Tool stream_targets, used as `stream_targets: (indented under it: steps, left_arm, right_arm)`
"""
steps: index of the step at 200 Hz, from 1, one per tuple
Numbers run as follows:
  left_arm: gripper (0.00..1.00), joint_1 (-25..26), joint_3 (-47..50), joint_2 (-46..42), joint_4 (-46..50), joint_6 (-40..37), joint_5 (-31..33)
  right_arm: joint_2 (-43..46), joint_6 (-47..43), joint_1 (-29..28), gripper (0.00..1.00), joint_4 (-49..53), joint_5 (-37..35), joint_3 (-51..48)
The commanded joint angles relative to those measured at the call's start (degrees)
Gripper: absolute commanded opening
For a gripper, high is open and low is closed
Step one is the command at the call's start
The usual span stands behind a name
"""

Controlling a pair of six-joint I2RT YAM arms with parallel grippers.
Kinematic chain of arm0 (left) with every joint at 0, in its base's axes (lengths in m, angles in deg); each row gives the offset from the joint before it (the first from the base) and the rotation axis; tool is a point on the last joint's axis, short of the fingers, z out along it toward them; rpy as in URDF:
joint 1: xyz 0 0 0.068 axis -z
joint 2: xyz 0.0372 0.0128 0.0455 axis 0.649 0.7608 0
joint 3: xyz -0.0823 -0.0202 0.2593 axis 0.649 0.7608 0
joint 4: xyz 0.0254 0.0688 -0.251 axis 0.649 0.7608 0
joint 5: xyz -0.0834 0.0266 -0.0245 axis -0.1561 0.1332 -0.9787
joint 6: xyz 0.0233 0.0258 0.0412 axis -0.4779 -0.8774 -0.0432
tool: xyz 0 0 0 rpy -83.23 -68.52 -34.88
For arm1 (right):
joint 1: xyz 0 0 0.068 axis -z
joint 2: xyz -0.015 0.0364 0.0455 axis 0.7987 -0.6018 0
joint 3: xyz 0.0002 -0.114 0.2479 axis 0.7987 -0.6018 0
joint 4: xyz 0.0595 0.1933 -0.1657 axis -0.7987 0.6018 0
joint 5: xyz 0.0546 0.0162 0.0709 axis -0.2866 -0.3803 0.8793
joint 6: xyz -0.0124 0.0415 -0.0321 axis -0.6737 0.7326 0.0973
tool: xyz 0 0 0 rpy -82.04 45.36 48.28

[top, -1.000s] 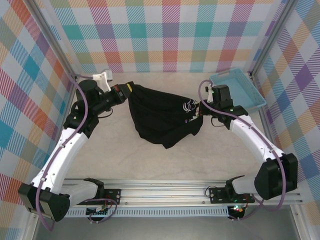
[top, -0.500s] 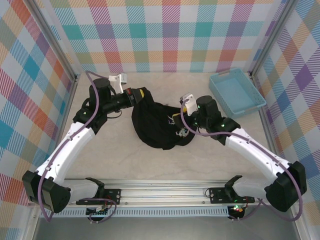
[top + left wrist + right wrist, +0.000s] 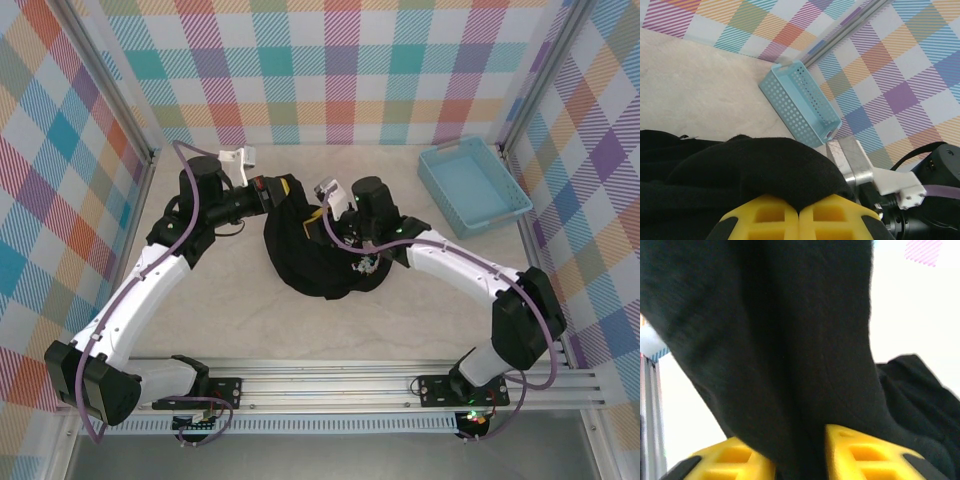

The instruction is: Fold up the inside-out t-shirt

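Work cell, seen from above and from the wrists. A pale, faintly mottled table [image 3: 240, 300] forms the floor. At its far right corner lies a light blue basket [image 3: 474, 188], rectangular, set at a slant, nothing in it; the left wrist view shows its perforated walls [image 3: 790, 107]. Checked wall panels [image 3: 330, 70] in pink, teal, yellow and purple close three sides, joined by grey metal posts [image 3: 103, 80]. A slotted aluminium rail [image 3: 340, 375] runs along the near edge. In the right wrist view, a blurred pink-striped patch [image 3: 924, 250] is probably wall.
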Motion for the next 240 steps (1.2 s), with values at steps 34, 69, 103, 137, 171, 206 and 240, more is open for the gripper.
stream_targets:
  steps: [34,69,103,137,171,206,240]
  left_arm:
    - [0.0,0.46,1.19,-1.89,2.14,-5.33,13.46]
    - [0.09,0.5,3.02,0.35,2.93,-12.06,24.94]
    - [0.32,0.5,4.08,0.86,4.15,-12.6,23.57]
    - [0.5,2.44,9.47,-3.41,1.35,-11.83,19.18]
    - [0.58,6.87,16.3,-6.25,-1.44,-12.49,14.45]
    - [0.63,10.62,18.09,-4.37,-3.35,-14.26,14.8]
    - [0.62,10.78,12.87,-0.39,6.38,-13.56,30.04]
  right_arm:
    - [8.09,3.14,4.82,0.0,0.35,7.16,-2.18]
    - [11.26,12.11,10.27,0.0,-2.5,21.64,-4.95]
    - [10.33,18.99,11.66,0.0,-6.13,26.27,-5.09]
    - [8.52,25.9,13.38,0.0,-10.15,27.33,-5.05]
    - [7.4,27.9,14.29,0.0,-9.59,26.82,-3.95]
    - [6.68,28.35,14.12,0.0,-9.87,28.4,-2.72]
    - [8.06,21.49,10.97,0.0,-4.15,30.81,-1.72]
